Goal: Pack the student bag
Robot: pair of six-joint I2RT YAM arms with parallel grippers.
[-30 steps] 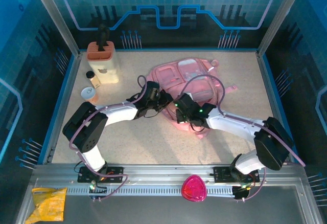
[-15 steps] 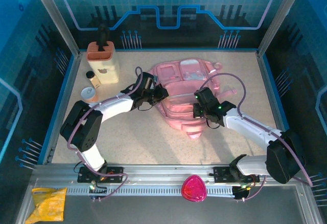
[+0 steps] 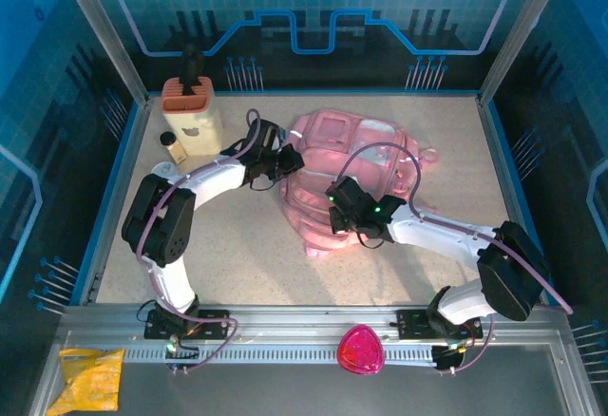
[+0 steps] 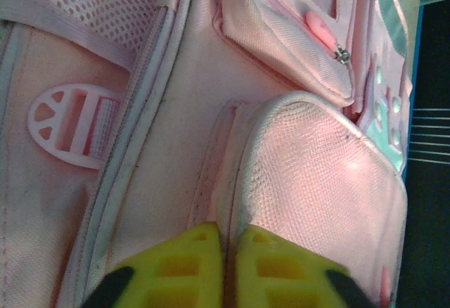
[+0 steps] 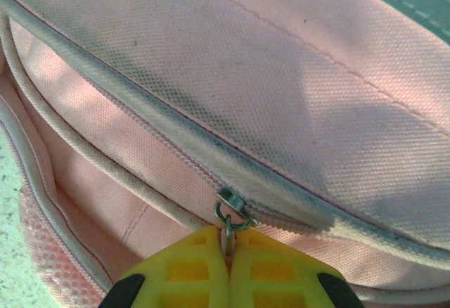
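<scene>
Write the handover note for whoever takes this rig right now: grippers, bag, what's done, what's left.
Right gripper: shut on the zip pull of the student bag.
Left gripper: fingers nearly together at the edge of a pocket; whether it pinches fabric is unclear.
Bag: lying mid-table, between both arms.
Done: the zip looks partly open on one side of the pull.
Left: probably finish opening, then load; no items visible in the opening.
</scene>
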